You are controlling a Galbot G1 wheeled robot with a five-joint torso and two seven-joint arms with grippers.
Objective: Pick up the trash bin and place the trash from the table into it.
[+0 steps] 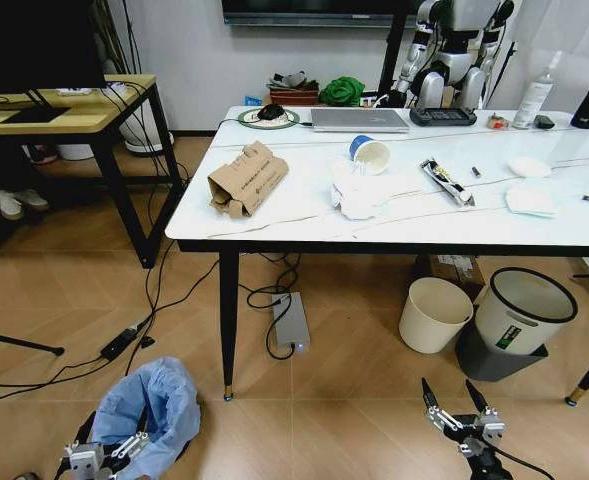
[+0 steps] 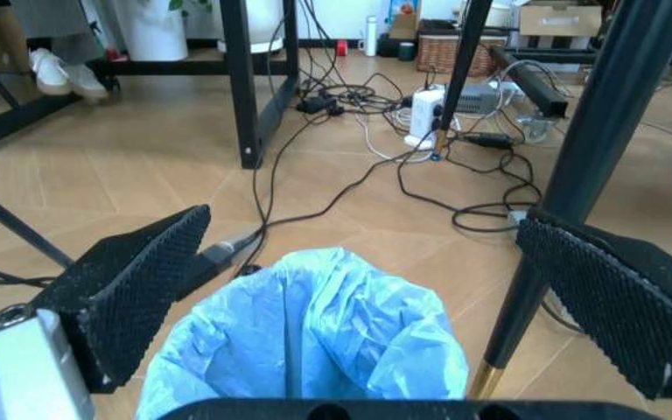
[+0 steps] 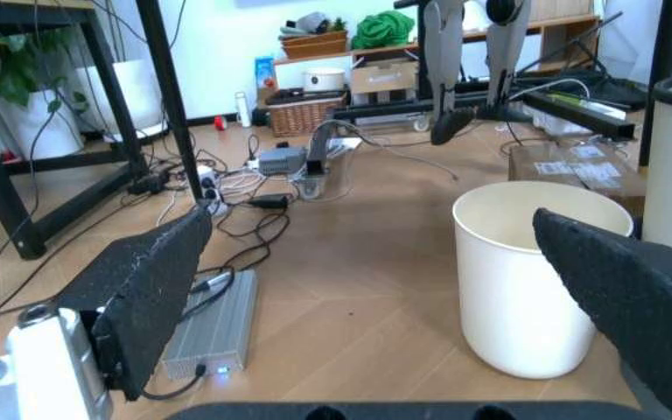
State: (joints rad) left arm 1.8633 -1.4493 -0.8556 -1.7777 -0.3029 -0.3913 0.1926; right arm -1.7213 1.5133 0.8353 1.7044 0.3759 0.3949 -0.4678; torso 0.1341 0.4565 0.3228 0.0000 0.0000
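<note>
**Operator:** Head view has the trash bin (image 1: 144,415) on the floor, off the near left corner of the table (image 1: 304,225), close to its near left leg. I've got the left gripper (image 1: 102,458) low at the bin's near rim. In the left wrist view, its pads (image 2: 137,289) are spread wide to either side of the blue bag (image 2: 312,341) and holding nothing.

**Observer:** So the bin isn't lifted?

**Operator:** No, I judge it's standing on the floor, ungrasped. That's the first step and it isn't done.

**Observer:** And the trash?

**Operator:** All on the table top as far as I can see: the crushed cardboard carton (image 1: 246,180) toward the left end, the crumpled tissues (image 1: 359,192) near the middle, the blue-white paper cup (image 1: 369,152) just behind them, and a wrapper (image 1: 446,181) and paper lids (image 1: 530,198) toward the right end. None of it is in the bin.

**Observer:** Right arm?

**Operator:** The right gripper (image 1: 458,412) hangs low in front of the table's right half, fingers parted and empty, facing the cream bucket (image 3: 535,271) under the table. I'd call the whole task barely begun.
</note>
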